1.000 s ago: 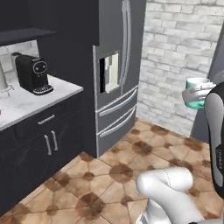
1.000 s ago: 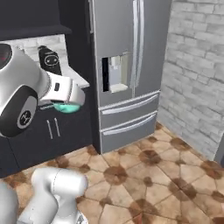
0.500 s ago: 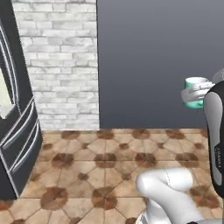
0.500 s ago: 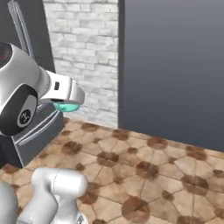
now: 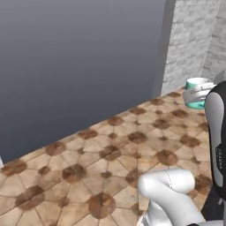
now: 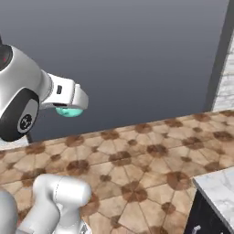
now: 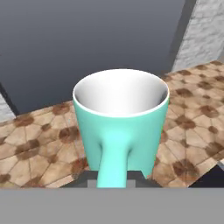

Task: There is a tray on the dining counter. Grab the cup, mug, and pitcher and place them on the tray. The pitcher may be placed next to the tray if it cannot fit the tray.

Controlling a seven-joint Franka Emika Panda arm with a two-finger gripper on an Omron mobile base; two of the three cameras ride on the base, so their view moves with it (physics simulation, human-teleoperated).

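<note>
You're facing a plain dark grey wall (image 5: 79,66) w/ brown patterned tile floor (image 5: 110,150) below it, and a whitish brick wall (image 5: 194,39) off to the right in the left base view. In the right base view a corner of a marble-topped counter (image 6: 219,187) w/ dark cabinet front sits at lower right.

The gripper (image 7: 111,175) is clamped narrow on the mug (image 7: 120,118), pinching its handle – in the hand view you see the teal handle running straight down between the finger tips, the whitish inside facing up, mug upright. It's carried in the air over the floor, touching no surface. In the left base view the mug (image 5: 196,92) shows at the right edge, just beside the arm. In the right base view its teal underside (image 6: 69,111) peeks below the white hand at left.
</note>
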